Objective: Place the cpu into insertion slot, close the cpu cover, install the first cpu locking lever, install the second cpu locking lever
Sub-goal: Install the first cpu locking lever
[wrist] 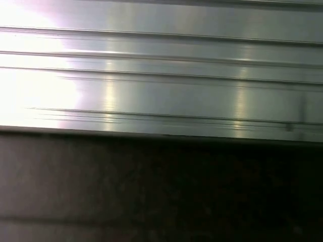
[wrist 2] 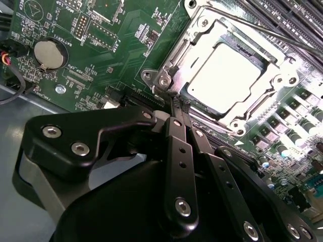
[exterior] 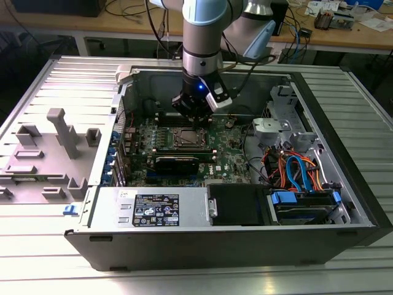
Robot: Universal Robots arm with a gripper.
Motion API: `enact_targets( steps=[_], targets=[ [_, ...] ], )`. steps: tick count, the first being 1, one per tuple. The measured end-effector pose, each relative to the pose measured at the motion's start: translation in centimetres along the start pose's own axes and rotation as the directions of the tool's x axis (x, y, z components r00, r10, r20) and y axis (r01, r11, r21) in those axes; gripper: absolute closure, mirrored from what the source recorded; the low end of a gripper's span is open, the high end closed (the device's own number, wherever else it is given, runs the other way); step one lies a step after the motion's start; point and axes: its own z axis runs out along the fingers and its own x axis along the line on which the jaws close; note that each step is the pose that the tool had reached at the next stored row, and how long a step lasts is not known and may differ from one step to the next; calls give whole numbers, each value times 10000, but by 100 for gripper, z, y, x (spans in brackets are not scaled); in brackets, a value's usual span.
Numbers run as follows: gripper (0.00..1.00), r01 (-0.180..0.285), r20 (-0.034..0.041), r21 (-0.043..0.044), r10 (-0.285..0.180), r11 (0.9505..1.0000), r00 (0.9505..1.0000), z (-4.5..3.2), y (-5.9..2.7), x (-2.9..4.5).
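Cpu [wrist 2: 224, 73], a flat square chip with a dull, pale metal top, is sitting in the insertion slot [wrist 2: 228, 75] on the green circuit board [wrist 2: 101, 65]. The cpu cover [wrist 2: 202, 38], a thin bright metal frame with a square window, is lying down around the chip, its stamped edges catching the light. A thin wire lever [wrist 2: 267, 33] is running along one side of the frame.

In the second wrist view, the gripper [wrist 2: 177, 103] is pointing its matte black fingers [wrist 2: 174, 126], dotted with round screw heads, at the corner of the frame; they are pressed together into a narrow tip with nothing between them. A round silver coin battery [wrist 2: 48, 54] is sitting in its holder on the board.

In the exterior view, the gripper [exterior: 195, 118] is hanging over the slot [exterior: 187, 136] inside the open grey metal computer case [exterior: 184, 246], which is lying on a ribbed aluminium table [exterior: 37, 233].
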Motion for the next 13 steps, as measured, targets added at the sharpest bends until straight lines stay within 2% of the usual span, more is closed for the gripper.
enact_targets(
  steps=[13],
  targets=[
    [89,0,2,-3,0,10000,10000,19,-1,-4]
  ],
)
